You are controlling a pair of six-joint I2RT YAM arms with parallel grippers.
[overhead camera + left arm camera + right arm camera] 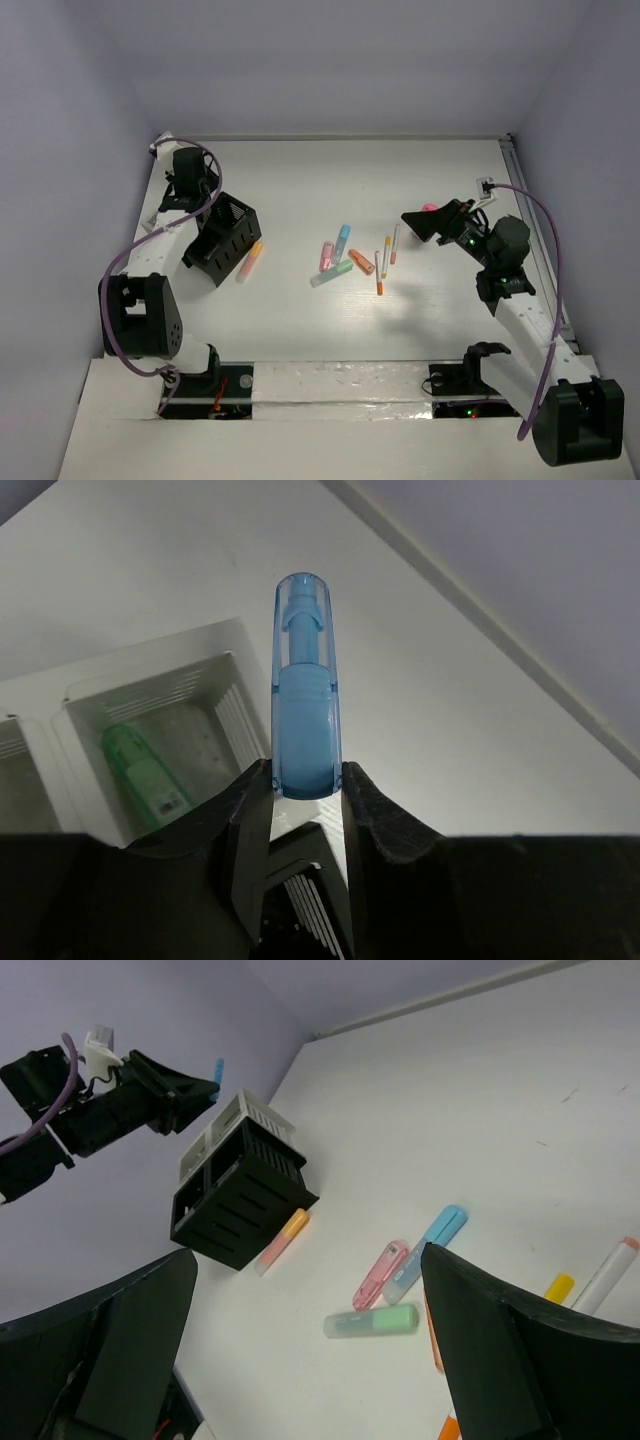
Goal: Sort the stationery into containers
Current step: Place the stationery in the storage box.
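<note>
My left gripper is shut on a blue marker and holds it upright over a white mesh cup that holds a green marker. In the top view this gripper is at the black slotted organiser. My right gripper is open and empty, above the table to the right of the loose stationery. Pink, blue and green markers lie in the middle. An orange marker lies against the organiser.
Thin white pens and another orange marker lie right of the cluster. A small pink cup shows just behind my right gripper. White mesh cups stand behind the organiser. The back wall and side walls border the table.
</note>
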